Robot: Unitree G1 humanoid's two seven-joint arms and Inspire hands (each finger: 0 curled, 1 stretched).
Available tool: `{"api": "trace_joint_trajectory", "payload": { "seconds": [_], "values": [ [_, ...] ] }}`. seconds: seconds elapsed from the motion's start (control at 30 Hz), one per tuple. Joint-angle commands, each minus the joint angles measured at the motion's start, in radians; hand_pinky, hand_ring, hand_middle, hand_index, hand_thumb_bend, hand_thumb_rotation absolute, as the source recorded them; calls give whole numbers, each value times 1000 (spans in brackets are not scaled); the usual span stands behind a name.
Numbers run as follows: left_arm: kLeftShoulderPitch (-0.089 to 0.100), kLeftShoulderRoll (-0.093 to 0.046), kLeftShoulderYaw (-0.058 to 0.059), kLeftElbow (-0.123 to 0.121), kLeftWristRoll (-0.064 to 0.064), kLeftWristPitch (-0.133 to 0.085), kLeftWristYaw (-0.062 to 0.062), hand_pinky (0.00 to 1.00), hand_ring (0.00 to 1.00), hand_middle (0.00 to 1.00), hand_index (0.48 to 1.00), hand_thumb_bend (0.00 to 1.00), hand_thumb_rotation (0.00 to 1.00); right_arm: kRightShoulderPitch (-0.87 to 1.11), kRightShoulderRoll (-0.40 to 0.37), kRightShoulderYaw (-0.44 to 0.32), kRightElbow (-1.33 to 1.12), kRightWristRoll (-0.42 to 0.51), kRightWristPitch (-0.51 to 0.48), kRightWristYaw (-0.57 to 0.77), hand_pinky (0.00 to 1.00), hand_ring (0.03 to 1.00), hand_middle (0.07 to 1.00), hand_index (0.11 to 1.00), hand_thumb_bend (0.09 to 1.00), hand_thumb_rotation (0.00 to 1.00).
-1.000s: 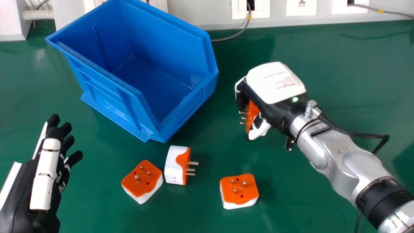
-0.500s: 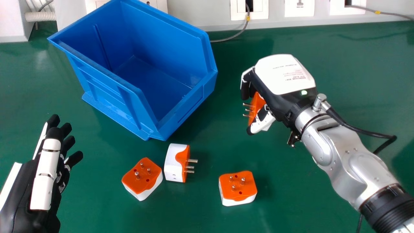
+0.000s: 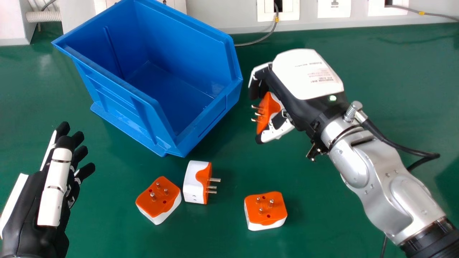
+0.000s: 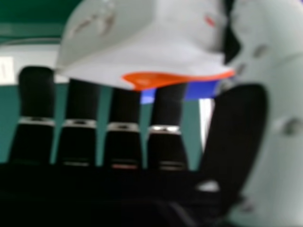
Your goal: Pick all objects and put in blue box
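My right hand (image 3: 304,77) is in the head view, right of the blue box (image 3: 150,96), its fingers and thumb closed round an orange and white adapter (image 3: 269,107) whose pins point toward the box. In the right hand view, the white body of that adapter (image 4: 142,47) lies against the fingers of my right hand (image 4: 165,127). Three more adapters are on the green table: one tilted pins-up (image 3: 158,199), one on its side with pins facing right (image 3: 196,182), and one pins-up farther right (image 3: 265,210). My left hand (image 3: 53,186) is at the left, fingers extended, holding nothing.
The green table (image 3: 376,89) extends to a wall with white sockets (image 3: 334,9). A grey cable (image 3: 263,37) hangs from one socket behind the box. At the back left is a ribbed pipe (image 3: 43,17) beside a white block (image 3: 12,28).
My right hand first moved slightly away from the box, then came left toward it and farther back, with the adapter in it. My left hand has shifted slightly.
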Motion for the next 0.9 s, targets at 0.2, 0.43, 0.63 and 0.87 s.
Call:
{"api": "trace_joint_trajectory", "payload": {
  "seconds": [0.2,0.43,0.63,0.87],
  "values": [
    [-7,8,0,-28,4,-13,0,910,965,971,1000,453,1000,-51,47,-33,-77,35,-29,5,336,426,533,512,492,0],
    [-11,4,-8,-32,10,-19,3,907,964,970,999,452,1000,-124,85,-28,-28,48,-78,-7,334,428,538,512,491,0],
    [-8,-2,-16,-29,15,-35,0,906,963,969,999,451,1000,-221,132,-9,76,31,-94,-28,330,430,539,516,490,0],
    [0,-6,-20,-32,16,-48,-5,904,964,970,999,451,1000,-362,188,15,249,30,-116,-47,334,428,538,507,491,0]
  ]
}}
